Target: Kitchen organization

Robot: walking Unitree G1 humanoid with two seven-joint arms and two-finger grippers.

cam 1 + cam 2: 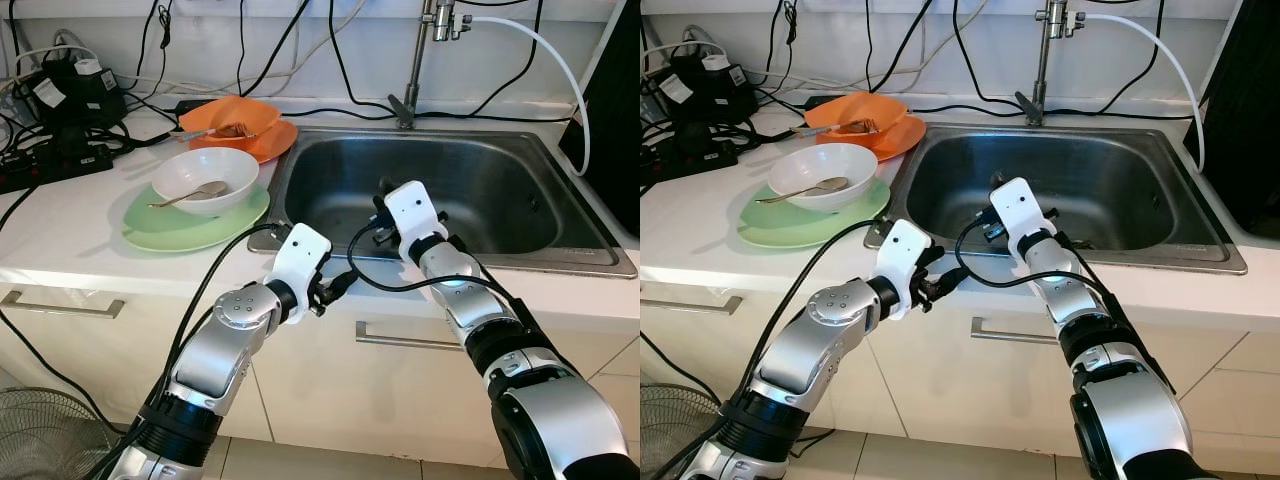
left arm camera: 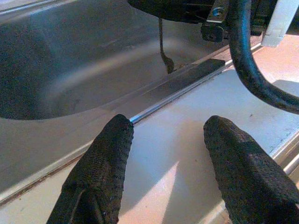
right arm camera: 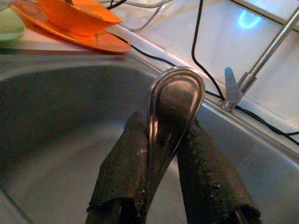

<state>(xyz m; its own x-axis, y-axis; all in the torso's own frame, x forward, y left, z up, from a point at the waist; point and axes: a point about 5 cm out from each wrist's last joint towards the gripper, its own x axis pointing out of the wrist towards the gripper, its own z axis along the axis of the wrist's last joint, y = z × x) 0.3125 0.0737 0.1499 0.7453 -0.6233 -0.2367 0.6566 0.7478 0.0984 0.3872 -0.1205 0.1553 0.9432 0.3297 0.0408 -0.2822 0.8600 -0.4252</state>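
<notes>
- The right gripper (image 3: 161, 154) is out over the steel sink (image 1: 520, 200), its two black fingers (image 3: 124, 163) pinched on a metal spoon (image 3: 175, 100). The wrist view shows the spoon's rounded end standing up past the fingertips, with the faucet (image 3: 261, 60) beyond it.
- The spoon is thin, stiff and polished. I would judge it light but slippery, apt to twist or slide between the pads if the hold slackens. It is caught low along its length between the pads, which looks a fair grip. If it fell from here it would land in the basin, noisy but harmless.
- The left gripper (image 2: 163, 154) hangs at the front edge of the counter (image 1: 60, 250), near the sink's front rim. Its fingers are spread apart with nothing between them.
- On the counter to the left stands a white bowl (image 1: 205, 180) on a green plate (image 1: 150, 232), with another spoon (image 1: 195, 193) lying in it.
- Behind them an orange bowl (image 1: 235, 115) sits on an orange plate (image 1: 272, 140), also with a utensil in it, though I cannot tell which kind.
- The bowls look like crockery or hard plastic, smooth at the rim. Each would be best taken at its rim, once its loose utensil is out.
- Black cables (image 1: 90, 110) and power gear crowd the back left of the counter, close enough to the dishes to snag a reaching arm.
</notes>
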